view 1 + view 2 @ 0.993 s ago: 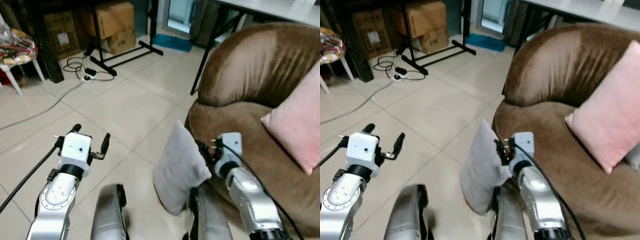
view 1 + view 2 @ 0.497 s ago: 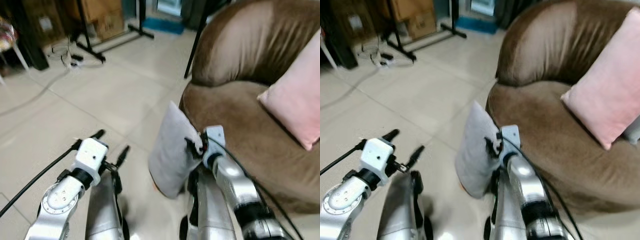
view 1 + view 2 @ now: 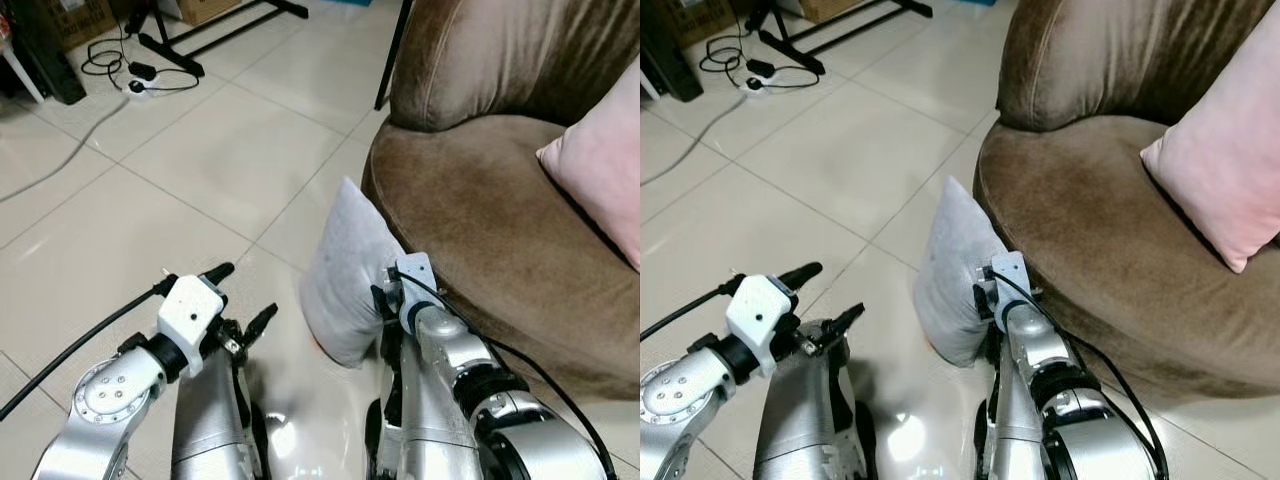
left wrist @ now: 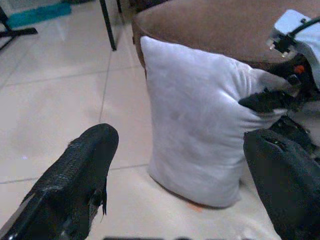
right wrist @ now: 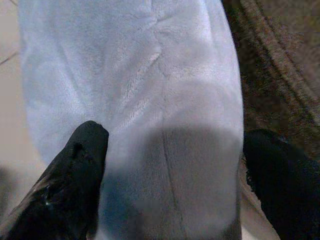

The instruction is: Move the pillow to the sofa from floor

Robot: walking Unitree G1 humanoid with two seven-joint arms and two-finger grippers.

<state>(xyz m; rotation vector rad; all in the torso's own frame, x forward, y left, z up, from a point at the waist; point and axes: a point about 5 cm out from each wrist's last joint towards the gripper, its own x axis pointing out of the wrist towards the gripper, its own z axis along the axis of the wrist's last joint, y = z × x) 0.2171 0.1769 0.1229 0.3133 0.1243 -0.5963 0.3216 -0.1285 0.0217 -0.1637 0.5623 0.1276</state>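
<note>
Left eye view: camera now tilted lower and nearer than a second ago; cardboard boxes mostly out of frame. Grey pillow [image 3: 347, 275] stands on edge on floor [image 3: 200, 170], leaning against sofa [image 3: 480, 220] front. Right hand [image 5: 170, 165] fingers spread round pillow's edge, not yet squeezed. Left hand [image 3: 238, 300] open, empty, now pointing at pillow. Pink cushion [image 3: 605, 175] on seat. Judgement: grasp imminent, lift pending.

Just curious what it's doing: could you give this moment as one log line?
pillow: on floor, leaning on sofa | right end effector: straddling pillow edge | left end effector: open, apart from pillow
</note>
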